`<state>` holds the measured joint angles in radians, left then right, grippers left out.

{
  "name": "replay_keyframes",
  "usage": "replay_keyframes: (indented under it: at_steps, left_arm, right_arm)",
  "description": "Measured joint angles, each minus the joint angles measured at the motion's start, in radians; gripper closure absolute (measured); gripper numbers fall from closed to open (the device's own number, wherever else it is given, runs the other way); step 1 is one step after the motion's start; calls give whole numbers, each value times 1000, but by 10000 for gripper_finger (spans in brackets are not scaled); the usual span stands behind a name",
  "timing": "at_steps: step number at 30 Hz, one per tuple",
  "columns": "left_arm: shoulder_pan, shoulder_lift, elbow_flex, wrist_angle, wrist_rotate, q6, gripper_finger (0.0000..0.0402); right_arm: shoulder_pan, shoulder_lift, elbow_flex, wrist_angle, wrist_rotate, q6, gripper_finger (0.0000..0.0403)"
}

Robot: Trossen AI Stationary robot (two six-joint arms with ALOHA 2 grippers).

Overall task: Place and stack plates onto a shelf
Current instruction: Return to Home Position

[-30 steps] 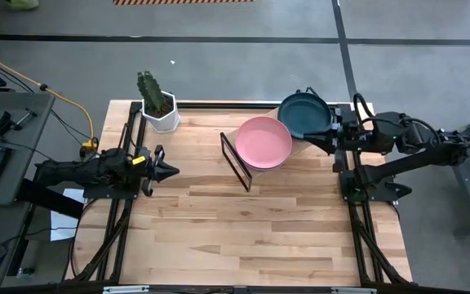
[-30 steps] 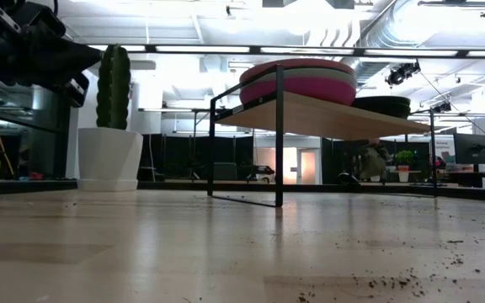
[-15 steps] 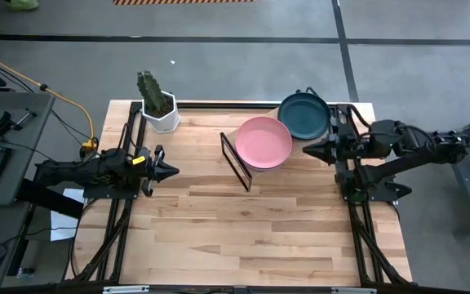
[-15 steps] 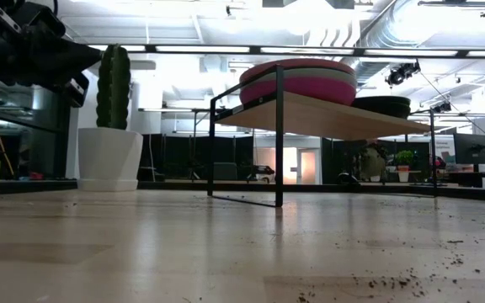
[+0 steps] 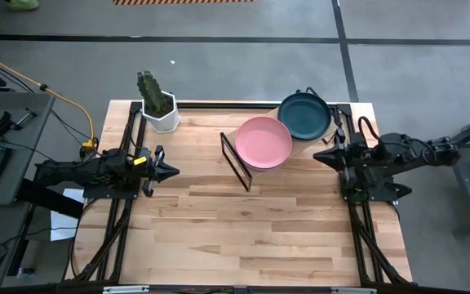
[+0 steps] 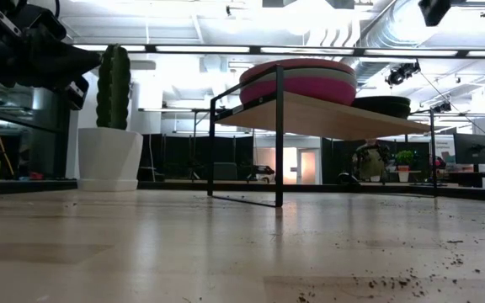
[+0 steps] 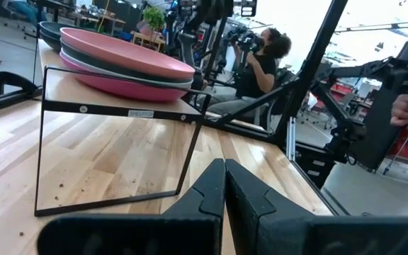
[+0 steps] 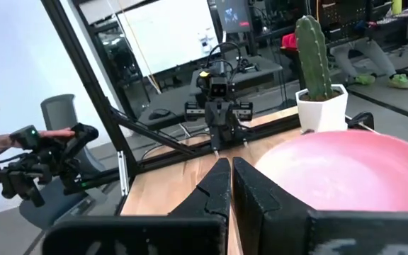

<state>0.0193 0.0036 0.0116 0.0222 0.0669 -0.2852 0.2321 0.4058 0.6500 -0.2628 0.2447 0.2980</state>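
Shelf (image 6: 327,119) w/ 2 plate stacks
Pink plate (image 5: 263,141) tops left stack, magenta plate (image 6: 303,89) lower in it; dark plate (image 5: 304,117) tops right stack.

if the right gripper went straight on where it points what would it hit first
Probably the rim of the pink plate, just ahead of the right gripper in the high view. Its wrist view puts the plate slightly aside, so it might skim past toward the left gripper.
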Motion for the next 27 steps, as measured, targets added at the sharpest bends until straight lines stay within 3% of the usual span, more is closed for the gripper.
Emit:
replay_keyframes:
  at_steps: [4, 10, 27]
  left_arm:
    - [0, 0, 0, 0, 0, 0, 401]
    - [0, 0, 0, 1, 0, 0, 401]
    - [0, 1, 0, 2, 0, 0, 401]
  right_arm:
    - [0, -92, -110, 60, -9, 15, 403]
    - [-8, -164, -286, 331, -35, 0, 403]
    - [-195, -366, -574, 476, -236, 38, 403]
